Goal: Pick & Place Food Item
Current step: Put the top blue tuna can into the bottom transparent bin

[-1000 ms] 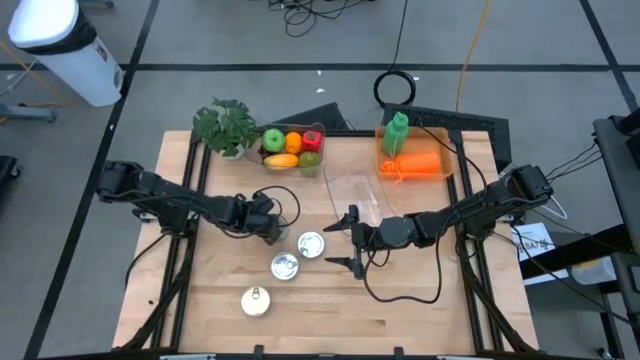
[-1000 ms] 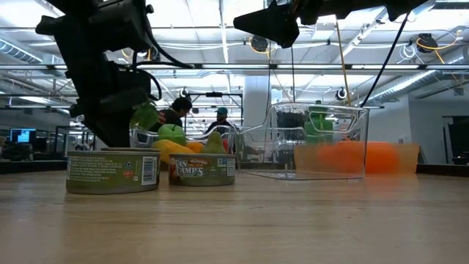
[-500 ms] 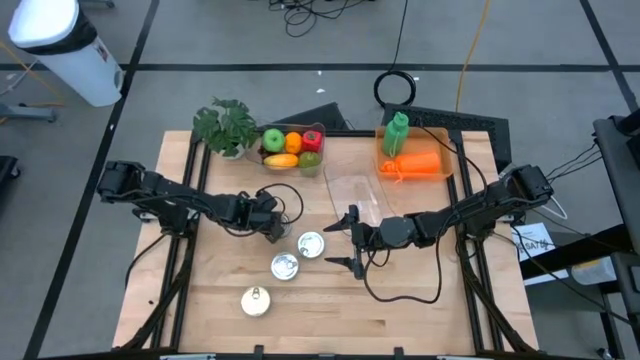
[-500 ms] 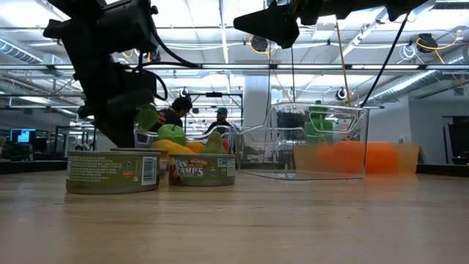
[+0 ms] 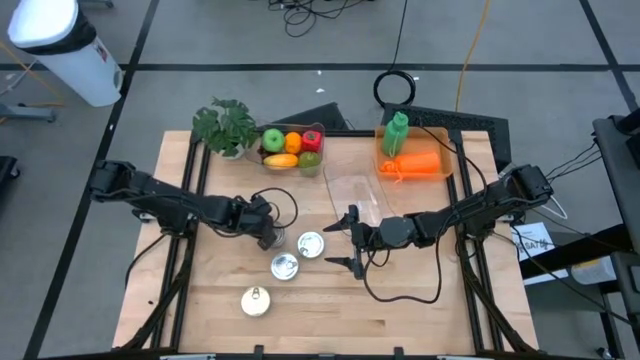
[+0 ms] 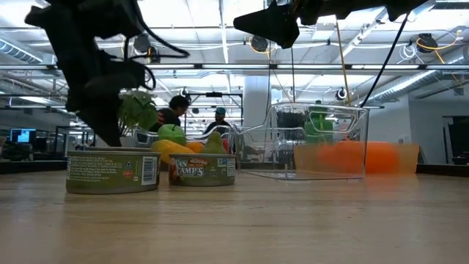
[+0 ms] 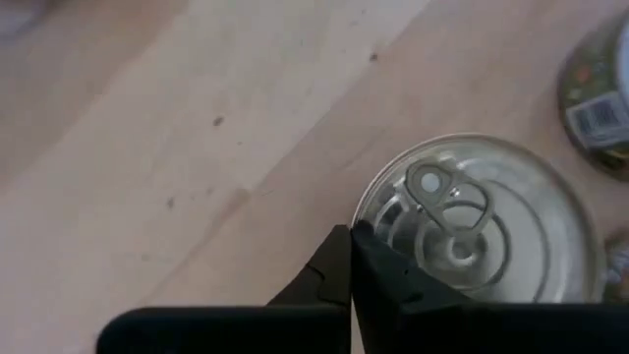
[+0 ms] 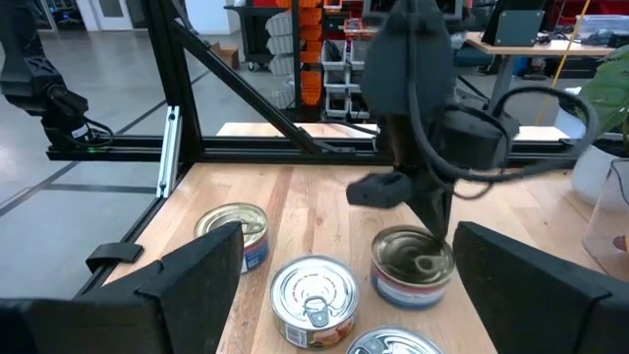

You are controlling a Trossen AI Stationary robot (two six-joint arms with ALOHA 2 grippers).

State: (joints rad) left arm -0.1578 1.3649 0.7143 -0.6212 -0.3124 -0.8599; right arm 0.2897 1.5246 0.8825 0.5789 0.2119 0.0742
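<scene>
On the wooden table [image 5: 420, 300], three of four tin cans form a loose line running diagonally from near the middle toward the front-left. Landmark: the middle can [image 5: 285, 266]. Beyond it, nearer the table's centre, sits the upper can [image 5: 311, 244]; toward the front edge lies the third can [image 5: 256, 301]. Just left of the upper can hangs the left gripper [image 5: 268, 236], fingers pinched together on nothing, tips by the fourth can's rim. Right of the middle can, the right gripper [image 5: 353, 240] waits with fingers spread. Farther back stand a clear container [image 5: 352, 195] and a fruit bowl [image 5: 292, 146].
</scene>
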